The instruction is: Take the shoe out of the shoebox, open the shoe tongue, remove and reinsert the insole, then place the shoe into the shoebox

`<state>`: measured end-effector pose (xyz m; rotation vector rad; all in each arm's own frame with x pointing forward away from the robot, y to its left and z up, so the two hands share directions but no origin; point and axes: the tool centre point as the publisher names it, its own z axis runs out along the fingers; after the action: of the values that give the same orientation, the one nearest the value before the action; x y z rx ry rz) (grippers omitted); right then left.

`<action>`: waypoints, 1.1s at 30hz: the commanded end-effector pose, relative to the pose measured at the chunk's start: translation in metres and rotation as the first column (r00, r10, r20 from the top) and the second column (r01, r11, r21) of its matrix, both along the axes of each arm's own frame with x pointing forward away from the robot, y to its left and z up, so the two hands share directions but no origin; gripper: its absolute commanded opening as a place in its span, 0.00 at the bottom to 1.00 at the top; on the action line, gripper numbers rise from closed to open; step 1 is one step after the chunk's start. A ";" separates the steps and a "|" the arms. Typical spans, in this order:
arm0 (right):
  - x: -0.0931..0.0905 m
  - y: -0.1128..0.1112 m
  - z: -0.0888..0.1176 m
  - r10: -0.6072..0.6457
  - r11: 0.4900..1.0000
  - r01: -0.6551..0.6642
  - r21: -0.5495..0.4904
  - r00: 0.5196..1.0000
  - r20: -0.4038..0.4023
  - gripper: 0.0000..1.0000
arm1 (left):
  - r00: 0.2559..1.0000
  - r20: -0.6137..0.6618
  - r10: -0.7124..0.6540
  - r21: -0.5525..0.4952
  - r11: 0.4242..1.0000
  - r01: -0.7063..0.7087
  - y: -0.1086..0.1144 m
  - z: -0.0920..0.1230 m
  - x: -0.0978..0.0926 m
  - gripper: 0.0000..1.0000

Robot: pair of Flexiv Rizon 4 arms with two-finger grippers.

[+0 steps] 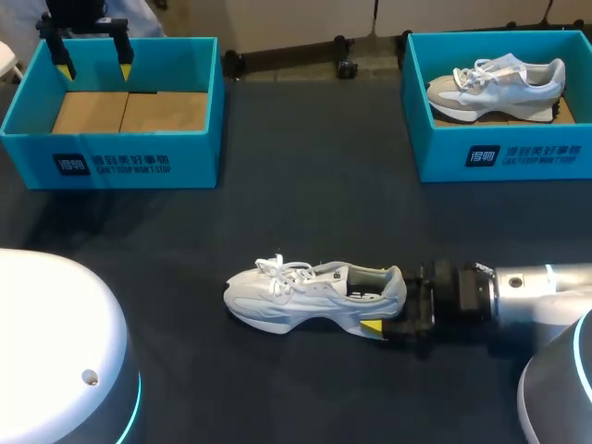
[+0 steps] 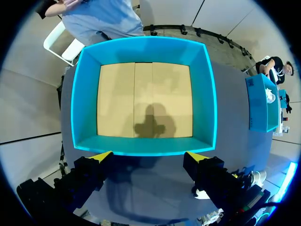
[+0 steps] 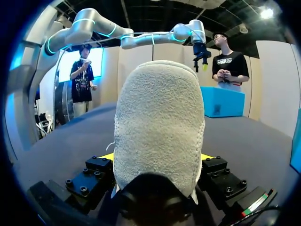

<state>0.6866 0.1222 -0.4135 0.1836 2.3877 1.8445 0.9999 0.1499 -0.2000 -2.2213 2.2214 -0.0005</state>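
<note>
A white shoe [image 1: 305,296] lies on its sole on the dark table, toe to the left, laces tied. My right gripper [image 1: 388,303] comes in from the right at the heel. In the right wrist view the grey heel [image 3: 160,122] fills the space at the gripper [image 3: 159,157], and its bulk hides any contact. My left gripper [image 1: 94,67] hangs open over the left blue shoebox [image 1: 111,148], holding nothing. The left wrist view looks down past this gripper [image 2: 148,156] into the box [image 2: 141,146], where only the cardboard floor shows.
A second blue shoebox [image 1: 499,153] at the back right holds another pale shoe [image 1: 495,88]. My arms' white bases fill the near corners of the head view. Bare dark table [image 1: 305,185] lies between the boxes and the shoe.
</note>
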 end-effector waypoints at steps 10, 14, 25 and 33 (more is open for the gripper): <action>0.016 0.011 -0.001 0.111 0.994 -0.111 -0.002 0.994 -0.022 0.00 | 1.000 0.000 0.000 0.000 1.000 0.000 0.000 0.000 0.000 1.00; 0.017 0.011 -0.001 0.122 0.993 -0.122 -0.001 0.992 -0.021 0.00 | 1.000 0.000 0.000 0.000 1.000 0.000 0.000 0.000 0.000 1.00; 0.017 0.008 -0.004 0.143 0.990 -0.142 0.011 0.989 -0.029 0.00 | 1.000 0.000 0.000 0.000 1.000 0.000 0.000 0.000 0.000 1.00; 0.017 0.008 -0.004 0.143 0.990 -0.142 0.011 0.989 -0.029 0.00 | 1.000 0.000 0.000 0.000 1.000 0.000 0.000 0.000 0.000 1.00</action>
<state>0.7022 0.1294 -0.4157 0.0421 2.4646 1.9310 0.9999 0.1499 -0.2000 -2.2214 2.2215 -0.0006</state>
